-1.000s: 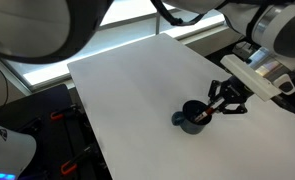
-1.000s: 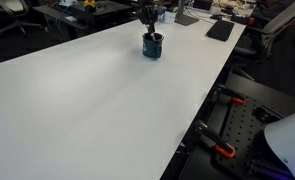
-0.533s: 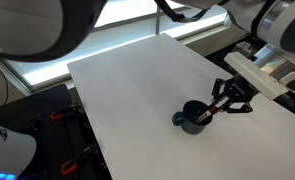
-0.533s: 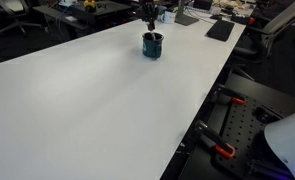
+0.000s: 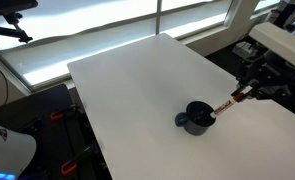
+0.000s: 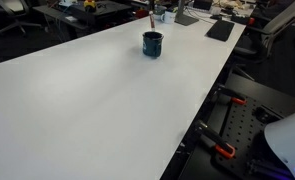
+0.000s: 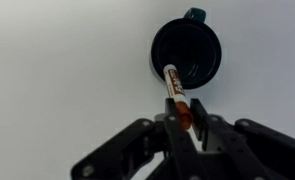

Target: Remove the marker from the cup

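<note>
White flat table point(image 5: 127, 90), office clutter behind. Small dark blue-grey round cup point(image 5: 197, 118) with a side loop handle stands upright on it. End effector point(image 7: 187, 122) nearly closed, pinching the thin reddish marker point(image 7: 174, 85) by its upper end. Marker hangs tilted, its lower tip over the cup's rim and apparently clear of the inside. Step in hand: lift-out, judged almost complete. Next move probably calls for carrying the marker sideways, off the cup, down to bare table, then letting go.

The marker point(image 7: 174, 88) is sticking out ahead of the gripper point(image 7: 187, 123), pinched between its jaws. Its far end is overlapping the near rim of the cup point(image 7: 187, 52), which is sitting on the table point(image 7: 57, 70) just beyond.
</note>
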Action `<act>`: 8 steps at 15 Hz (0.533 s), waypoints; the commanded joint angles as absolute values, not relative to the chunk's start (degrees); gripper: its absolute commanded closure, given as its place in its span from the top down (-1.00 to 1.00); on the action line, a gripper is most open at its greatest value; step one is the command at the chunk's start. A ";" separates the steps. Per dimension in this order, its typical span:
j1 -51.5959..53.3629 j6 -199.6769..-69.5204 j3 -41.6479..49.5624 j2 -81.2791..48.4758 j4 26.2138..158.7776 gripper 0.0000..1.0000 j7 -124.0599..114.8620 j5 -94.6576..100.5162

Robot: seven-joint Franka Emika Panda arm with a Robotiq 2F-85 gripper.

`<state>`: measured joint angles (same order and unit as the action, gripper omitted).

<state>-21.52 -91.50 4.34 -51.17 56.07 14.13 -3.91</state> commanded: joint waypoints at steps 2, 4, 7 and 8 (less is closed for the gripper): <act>-23.12 -99.25 4.56 -42.66 68.34 -0.93 13.21 -5.40; -24.42 -102.35 4.59 -40.93 72.33 -0.93 13.71 -5.73; -26.81 -106.99 4.36 -39.08 78.59 -0.93 14.93 -6.79; -27.56 -108.50 4.30 -38.71 80.45 -0.93 15.23 -7.29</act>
<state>-26.03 -103.57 4.36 -43.20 71.24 14.29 -5.40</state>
